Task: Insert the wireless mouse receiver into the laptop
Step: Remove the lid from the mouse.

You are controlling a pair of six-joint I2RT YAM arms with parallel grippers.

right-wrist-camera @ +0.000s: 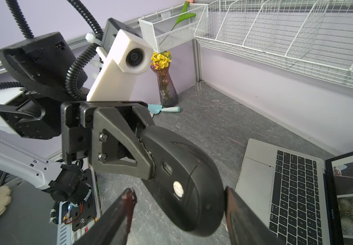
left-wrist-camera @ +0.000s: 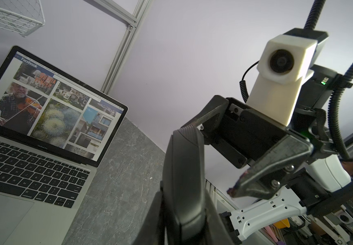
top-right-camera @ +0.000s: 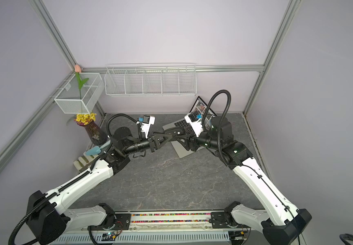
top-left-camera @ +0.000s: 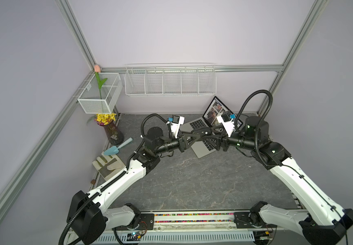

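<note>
left pincer [right-wrist-camera: 148,148]: clamped on black oval plastic mouse [right-wrist-camera: 182,169] | right pincer [right-wrist-camera: 179,193]: apart, straddling mouse end | slim silver-grey laptop [right-wrist-camera: 256,169]: lid open, on desk [top-left-camera: 192,180]

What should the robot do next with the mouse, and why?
Probably close the right fingers gently on the mouse. The left fingers hold it up in the air, underside showing, and the right fingers stand open on either side of its free end.

Counted: one laptop [top-left-camera: 202,151], one black mouse [right-wrist-camera: 184,180], one purple glass vase [top-left-camera: 113,134] of yellow flowers [top-left-camera: 105,118], one pink tulip [top-left-camera: 101,82], one blue trowel [top-left-camera: 118,147], one white mesh basket [top-left-camera: 95,105], one white wire rack [top-left-camera: 170,84] with five compartments. Number of work gloves [top-left-camera: 107,166] unclear.
</note>
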